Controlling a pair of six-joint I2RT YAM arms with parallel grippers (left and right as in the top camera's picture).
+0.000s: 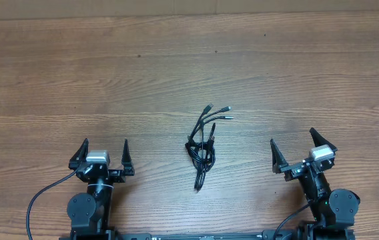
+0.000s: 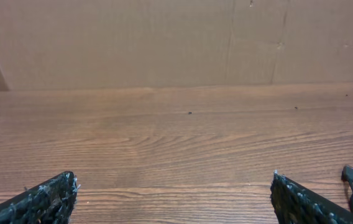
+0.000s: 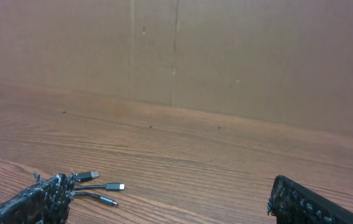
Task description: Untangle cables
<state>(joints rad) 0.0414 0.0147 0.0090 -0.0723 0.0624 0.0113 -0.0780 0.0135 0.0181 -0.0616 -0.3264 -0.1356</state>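
Overhead puts the cables [image 1: 203,143] bunched mid-table between your arms, long axis running away from you, plugs fanned at the far end; left gripper [image 1: 105,144] and right gripper [image 1: 293,138] both stand wide and empty, the right looking marginally nearer.

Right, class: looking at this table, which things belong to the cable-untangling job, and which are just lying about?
Job in hand: bundle of thin black cables with silvery plugs; left tool, open; right tool, open.
Just there: brown wooden table; brown cardboard wall behind it.
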